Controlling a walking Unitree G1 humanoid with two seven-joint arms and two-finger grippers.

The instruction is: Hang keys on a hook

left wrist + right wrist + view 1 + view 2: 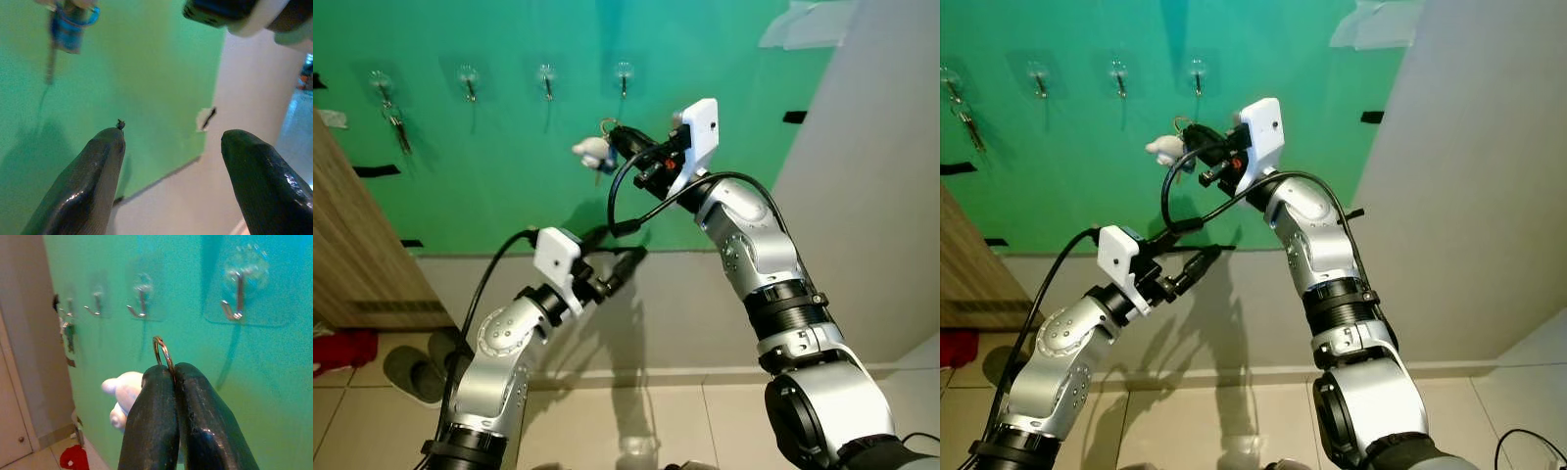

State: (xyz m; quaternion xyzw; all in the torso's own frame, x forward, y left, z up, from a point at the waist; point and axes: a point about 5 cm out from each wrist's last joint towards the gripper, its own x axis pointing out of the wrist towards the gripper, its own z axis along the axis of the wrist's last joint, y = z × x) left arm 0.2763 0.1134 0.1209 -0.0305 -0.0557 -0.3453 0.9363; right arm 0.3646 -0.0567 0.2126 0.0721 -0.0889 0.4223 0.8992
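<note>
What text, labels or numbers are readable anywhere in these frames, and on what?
None readable.
Green wall: no print; its black marks are bare tape strips.
Hooks: clear adhesive pads, unmarked.
White wrist camera housings: no legible lettering.
Key ring with white plush charm in the right claw: no text visible.
Blue key tag seen past the open left claw: too blurred to tell.

Keys (pixel 598 154): metal split ring (pixel 163 352) with a white plush charm and a blue-capped key hanging below; ring stands upright above the pinching fingertips. Held just below and short of the rightmost hook (pixel 234 301), a clear adhesive pad with a metal J-hook on the green wall.
</note>
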